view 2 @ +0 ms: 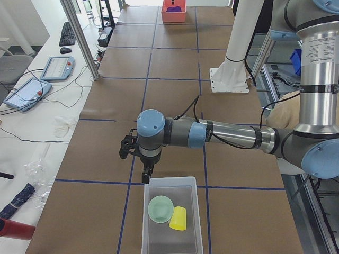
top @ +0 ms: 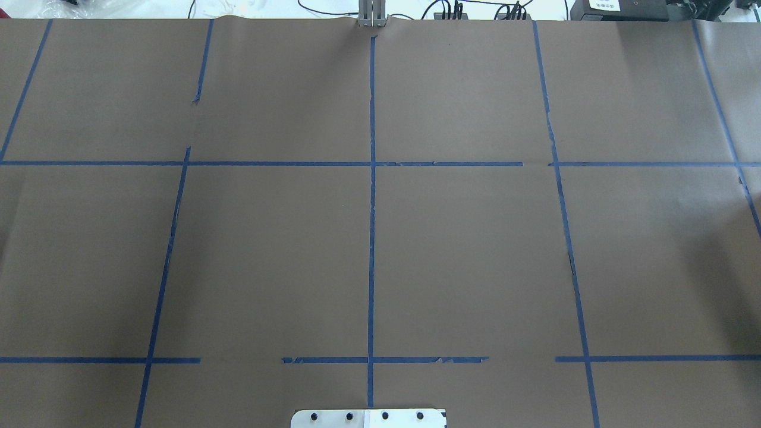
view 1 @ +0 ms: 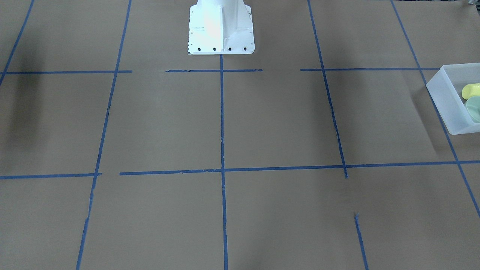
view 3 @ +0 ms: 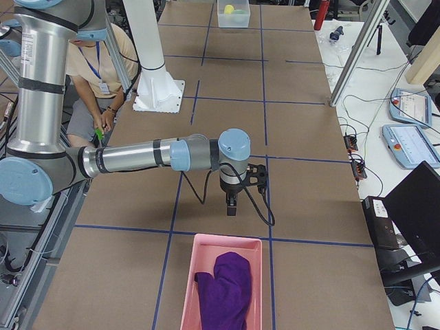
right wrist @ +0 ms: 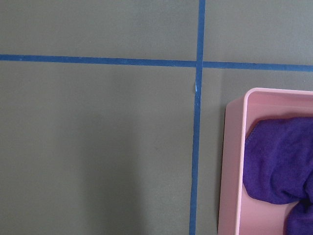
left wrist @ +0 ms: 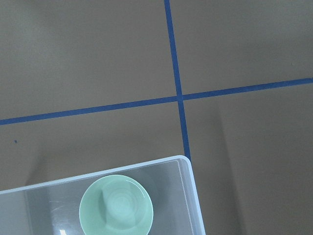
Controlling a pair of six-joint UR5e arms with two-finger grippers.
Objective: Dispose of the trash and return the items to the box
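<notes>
The frosted-white box (view 1: pixel 446 101) stands at the table's end on my left. In it lie the yellow cup (view 1: pixel 471 90) and the mint-green bowl (view 1: pixel 474 108). The exterior left view shows the box (view 2: pixel 172 241) with the bowl (view 2: pixel 160 209) and the cup (view 2: pixel 178 218) side by side. My left gripper (view 2: pixel 145 172) hangs just above the box's near-robot end, holding nothing I can see; I cannot tell if it is open. The left wrist view shows the bowl (left wrist: pixel 116 205) inside the box's corner (left wrist: pixel 188 171). My right gripper (view 3: pixel 232 205) hangs over bare table; I cannot tell its state.
A pink bin (view 3: pixel 206 254) with a purple cloth (view 3: pixel 227 289) stands at the table's end on my right, also in the right wrist view (right wrist: pixel 230 161). The white robot base (view 1: pixel 221 30) is at the table's back middle. Blue tape lines cross the brown table.
</notes>
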